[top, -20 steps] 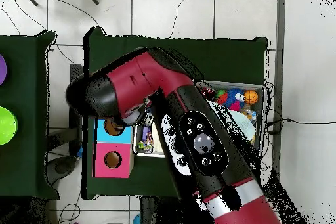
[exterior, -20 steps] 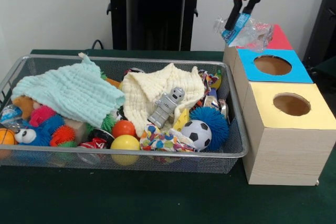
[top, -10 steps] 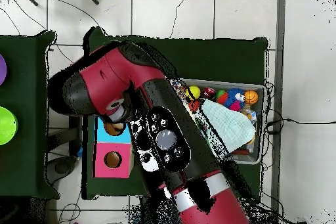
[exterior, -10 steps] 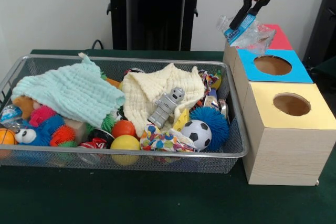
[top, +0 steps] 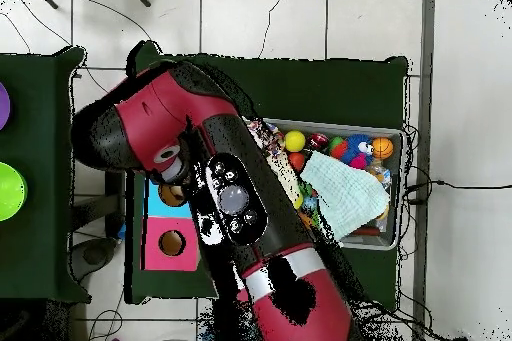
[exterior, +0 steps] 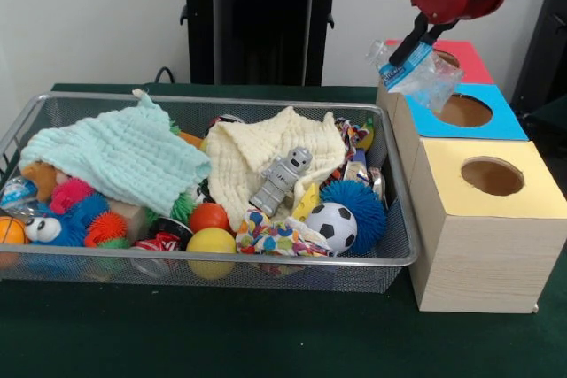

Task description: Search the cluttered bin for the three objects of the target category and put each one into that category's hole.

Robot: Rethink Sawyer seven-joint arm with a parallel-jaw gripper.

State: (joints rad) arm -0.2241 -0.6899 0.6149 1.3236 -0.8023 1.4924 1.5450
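In the front view my gripper hangs at the upper right, shut on a crumpled clear plastic bottle with a blue label. The bottle dangles over the near edge of the red-topped box and the far edge of the blue-topped box, just left of the blue box's round hole. A yellow-topped box with its own hole stands nearest. From overhead the arm covers the gripper and the bottle; the blue box and red box show beside it.
A wire mesh bin left of the boxes holds a mint cloth, a cream cloth, a grey robot figure, a small football, a blue spiky ball, other balls and soft toys. In the overhead view the arm hides part of the bin.
The gripper has carried the bottle to the right and slightly down, still above the red and blue boxes. The bin's contents have not moved.
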